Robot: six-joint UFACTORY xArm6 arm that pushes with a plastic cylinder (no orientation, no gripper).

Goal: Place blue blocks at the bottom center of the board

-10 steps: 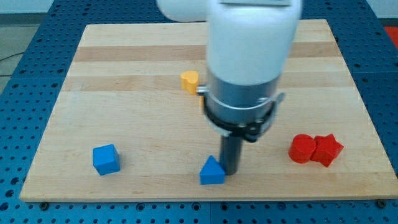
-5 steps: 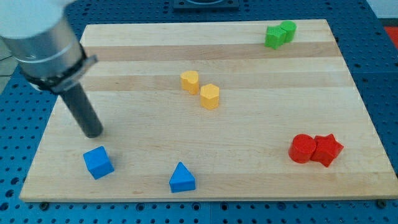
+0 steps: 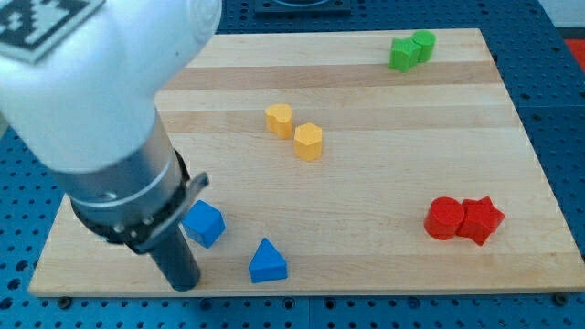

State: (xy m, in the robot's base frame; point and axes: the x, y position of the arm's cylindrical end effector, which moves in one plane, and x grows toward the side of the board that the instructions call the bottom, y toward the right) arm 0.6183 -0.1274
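Now my tip [image 3: 186, 285] just left-below the blue cube [image 3: 204, 224], blue triangular block [image 3: 267, 262] right of it

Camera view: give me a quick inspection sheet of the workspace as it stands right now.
Surface: wooden board, flat, on a blue perforated table.
Job's things: blue cube and blue triangle close together but apart, near the view's bottom edge, left of centre.
Clutter: two yellow blocks mid-board; two green blocks touching at the view's top right; two red blocks touching at the right.
Grippers: none; my tip is just left of and below the cube, contact unclear.
Cables: none in view.
Surroundings: arm housing hides the board's top left.
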